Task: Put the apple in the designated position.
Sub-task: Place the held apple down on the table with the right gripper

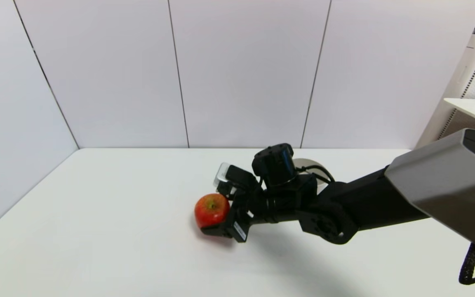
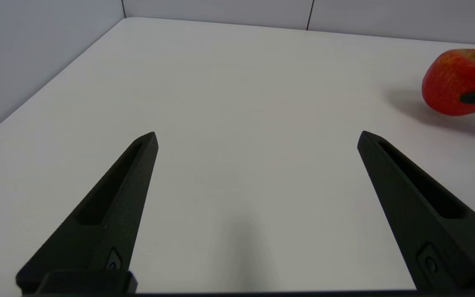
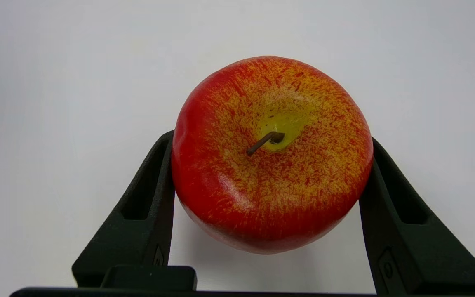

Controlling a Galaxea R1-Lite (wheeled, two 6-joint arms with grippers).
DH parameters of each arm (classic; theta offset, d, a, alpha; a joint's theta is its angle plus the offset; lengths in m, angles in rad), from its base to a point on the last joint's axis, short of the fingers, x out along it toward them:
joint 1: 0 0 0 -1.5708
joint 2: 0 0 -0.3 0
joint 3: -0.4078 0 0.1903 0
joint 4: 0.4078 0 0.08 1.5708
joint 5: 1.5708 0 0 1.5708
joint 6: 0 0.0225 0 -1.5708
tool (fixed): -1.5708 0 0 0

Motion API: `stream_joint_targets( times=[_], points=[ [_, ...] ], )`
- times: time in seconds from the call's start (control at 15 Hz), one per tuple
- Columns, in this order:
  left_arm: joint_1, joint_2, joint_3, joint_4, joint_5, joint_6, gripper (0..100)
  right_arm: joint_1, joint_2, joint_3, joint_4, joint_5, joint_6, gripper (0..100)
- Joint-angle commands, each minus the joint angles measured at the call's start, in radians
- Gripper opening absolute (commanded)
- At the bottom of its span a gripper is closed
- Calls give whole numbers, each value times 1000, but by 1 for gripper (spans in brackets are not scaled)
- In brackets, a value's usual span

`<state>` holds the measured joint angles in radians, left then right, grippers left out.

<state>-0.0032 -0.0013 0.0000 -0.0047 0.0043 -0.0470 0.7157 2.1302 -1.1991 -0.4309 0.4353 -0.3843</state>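
The right gripper (image 1: 217, 218) clamps the apple (image 1: 211, 210) low over the table's (image 1: 97, 231) middle, so carrying and release still seem left, while the left gripper (image 2: 258, 140) hangs wide open nearby.

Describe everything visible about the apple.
The apple is round, glossy and red, speckled yellow-orange around a yellow stem dip with a short brown stem, which faces upward. It sits at or just above the white table, near its middle; contact with the surface is unclear. The right gripper is shut on it, one black finger against each side. Nothing else touches it.
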Motion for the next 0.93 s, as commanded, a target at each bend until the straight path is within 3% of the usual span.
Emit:
stream_joint_targets(
  times=[0.07,0.4,0.53,0.8,0.93],
  points=[
    [0,0,0,-1,0,-1,100,-151,-76,-112,-32,10,-1,0],
    [0,0,0,-1,0,-1,100,-392,-24,-289,-103,56,-18,0],
    [0,0,0,-1,0,-1,100,-466,37,-370,-123,80,-67,0],
    [0,0,0,-1,0,-1,100,-561,129,-444,-101,135,-142,0],
    [0,0,0,-1,0,-1,100,-584,148,-447,-31,175,-180,0]
  ],
)
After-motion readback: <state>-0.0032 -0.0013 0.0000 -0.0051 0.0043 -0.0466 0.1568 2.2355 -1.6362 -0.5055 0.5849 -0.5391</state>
